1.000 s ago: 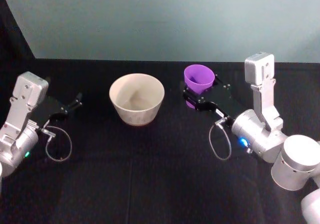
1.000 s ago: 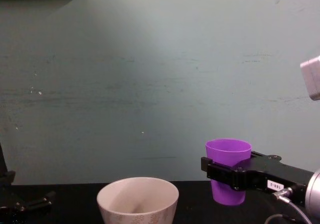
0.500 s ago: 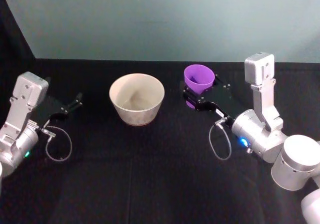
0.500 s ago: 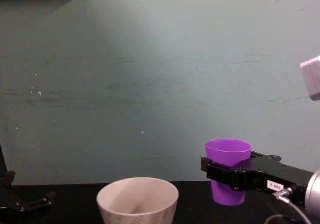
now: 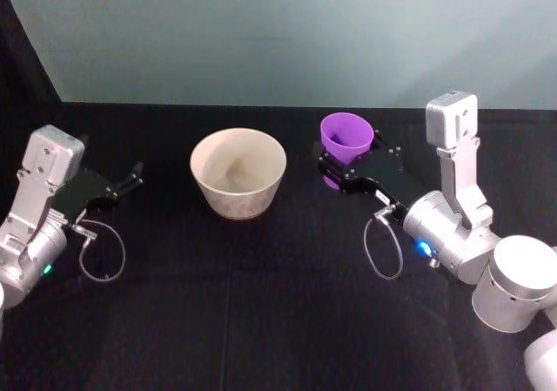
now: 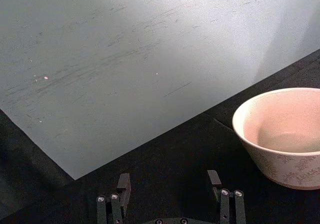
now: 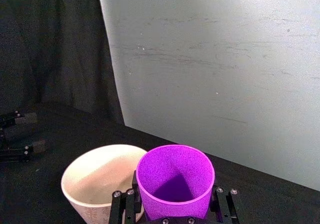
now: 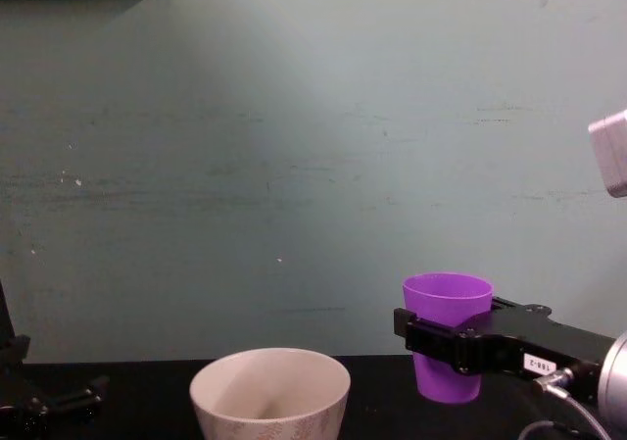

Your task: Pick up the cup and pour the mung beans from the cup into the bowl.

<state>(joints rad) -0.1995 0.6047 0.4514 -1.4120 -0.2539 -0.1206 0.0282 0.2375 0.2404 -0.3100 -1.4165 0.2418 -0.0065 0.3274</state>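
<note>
The right tool (image 5: 341,166) clamps the upright purple cup (image 5: 346,135) just right of the bowl (image 5: 238,171), so tipping too early would likely spill onto the desk (image 5: 261,304); the left tool (image 6: 169,181) rests, fingers apart, left of the bowl.

The right gripper (image 8: 441,340) clamps the small, bright purple plastic cup (image 8: 448,298) upright. The cup is toward the black worktop's (image 8: 372,401) right edge, beside the wide cream-white patterned bowl (image 8: 269,393). The left gripper (image 8: 96,393) sits low at the left edge.

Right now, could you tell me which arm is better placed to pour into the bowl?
The right: its tool grips the upright cup just beside the bowl. The left tool sits open and empty.
</note>
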